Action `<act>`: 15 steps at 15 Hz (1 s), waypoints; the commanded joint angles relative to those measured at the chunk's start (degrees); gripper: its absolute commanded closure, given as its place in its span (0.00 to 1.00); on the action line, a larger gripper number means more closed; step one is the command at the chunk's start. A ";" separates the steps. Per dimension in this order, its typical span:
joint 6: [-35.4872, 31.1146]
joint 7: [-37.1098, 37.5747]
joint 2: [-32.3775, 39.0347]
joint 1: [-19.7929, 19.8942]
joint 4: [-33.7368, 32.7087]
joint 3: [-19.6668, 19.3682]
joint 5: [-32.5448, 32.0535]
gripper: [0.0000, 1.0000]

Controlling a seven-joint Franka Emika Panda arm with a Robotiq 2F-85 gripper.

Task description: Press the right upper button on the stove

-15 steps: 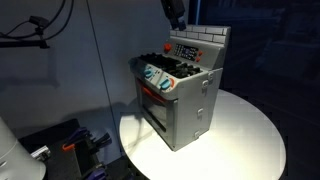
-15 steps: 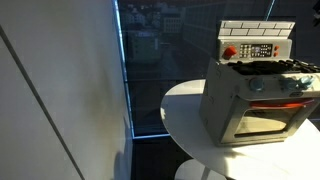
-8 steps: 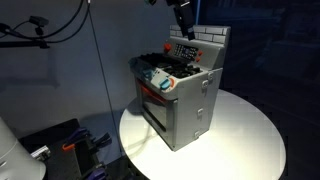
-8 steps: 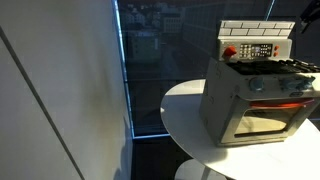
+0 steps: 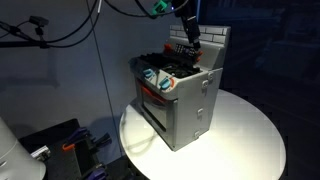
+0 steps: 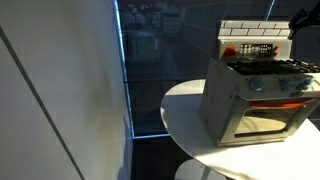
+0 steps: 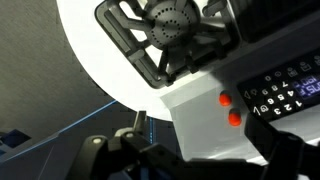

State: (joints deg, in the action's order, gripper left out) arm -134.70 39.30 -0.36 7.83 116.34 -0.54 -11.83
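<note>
The small grey toy stove [image 5: 185, 95] stands on a round white table [image 5: 250, 140] and shows in both exterior views [image 6: 255, 100]. Its white brick-pattern back wall carries a dark control panel [image 5: 185, 50] with red buttons at one end [image 6: 229, 52]. My gripper [image 5: 192, 38] hangs just above and in front of the panel, its fingers wide open and holding nothing. It also enters at the right edge of an exterior view [image 6: 300, 17]. The wrist view shows a black burner [image 7: 170, 20], two red buttons [image 7: 229, 108] and the panel's keys [image 7: 285, 90] close below.
Cables and a camera mount [image 5: 40, 30] hang at the upper left. Dark equipment [image 5: 70, 145] sits on the floor beside the table. A white wall panel [image 6: 60, 90] and a dark glass window [image 6: 160, 60] stand behind the table edge [image 6: 185, 110].
My gripper has come down and slightly sideways from the top of the picture toward the stove's control panel. It has also come further into the exterior view where it was at the right edge. The stove has not moved.
</note>
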 commanded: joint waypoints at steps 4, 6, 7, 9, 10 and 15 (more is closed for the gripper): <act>-0.03 1.33 4.06 -1.98 -4.04 -2.40 0.19 0.00; 0.23 1.11 4.73 -2.33 -4.71 -2.74 0.57 0.00; 0.36 0.96 5.01 -2.50 -4.94 -2.86 0.73 0.00; 0.56 1.06 5.41 -2.86 -5.17 -3.16 0.74 0.00; 0.87 0.85 5.66 -3.00 -5.35 -3.28 1.07 0.00; 1.10 0.75 6.69 -3.40 -5.88 -3.83 1.41 0.00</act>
State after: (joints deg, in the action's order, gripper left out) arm -135.11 39.68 5.01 5.26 112.81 -3.37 -11.48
